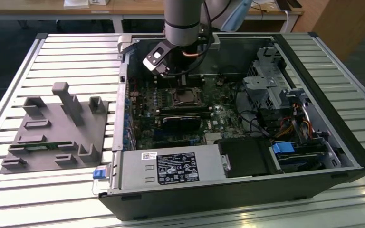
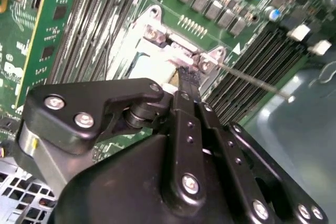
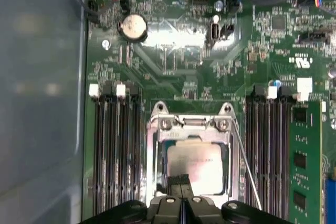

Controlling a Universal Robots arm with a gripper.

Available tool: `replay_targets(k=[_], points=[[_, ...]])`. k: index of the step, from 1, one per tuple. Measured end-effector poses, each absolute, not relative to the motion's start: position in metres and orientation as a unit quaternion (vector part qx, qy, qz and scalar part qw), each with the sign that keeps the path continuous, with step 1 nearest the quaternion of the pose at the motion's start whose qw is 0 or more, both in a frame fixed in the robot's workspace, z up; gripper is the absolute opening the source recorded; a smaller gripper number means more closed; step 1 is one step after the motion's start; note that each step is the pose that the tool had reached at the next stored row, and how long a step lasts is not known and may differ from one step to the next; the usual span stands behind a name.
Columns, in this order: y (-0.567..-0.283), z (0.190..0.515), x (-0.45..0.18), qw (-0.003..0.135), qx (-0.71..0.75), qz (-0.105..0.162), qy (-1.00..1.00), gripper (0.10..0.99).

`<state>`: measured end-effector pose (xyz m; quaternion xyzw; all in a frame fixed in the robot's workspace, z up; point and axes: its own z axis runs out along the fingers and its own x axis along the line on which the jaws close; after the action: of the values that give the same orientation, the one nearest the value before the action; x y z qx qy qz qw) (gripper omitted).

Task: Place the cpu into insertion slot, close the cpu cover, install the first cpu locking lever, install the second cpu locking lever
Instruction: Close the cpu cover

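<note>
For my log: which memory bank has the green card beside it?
The bank beside the thin lever; the far bank, across the cpu, has none.

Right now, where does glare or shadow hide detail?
First wrist view: glare whitens the dull silvery square cpu; second wrist view: the thin silvery metal cpu cover blows out white; exterior view: the black computer case is shaded inside.

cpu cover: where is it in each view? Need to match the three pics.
Exterior view: the cpu cover lies closed mid-motherboard inside the open case.
Second wrist view: the cover sits just beyond the gripper.
First wrist view: the cover lies between the two banks of memory slots.
Shared landmark: the cpu, seen through the cover's window.
</note>
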<state>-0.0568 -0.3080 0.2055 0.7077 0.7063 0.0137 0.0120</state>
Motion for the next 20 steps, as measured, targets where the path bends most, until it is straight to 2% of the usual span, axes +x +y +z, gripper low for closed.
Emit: replay_targets(k=[20], points=[[-0.3137, 0.2045, -0.0509, 0.012, 0.708, 0.013, 0.706, 0.106]])
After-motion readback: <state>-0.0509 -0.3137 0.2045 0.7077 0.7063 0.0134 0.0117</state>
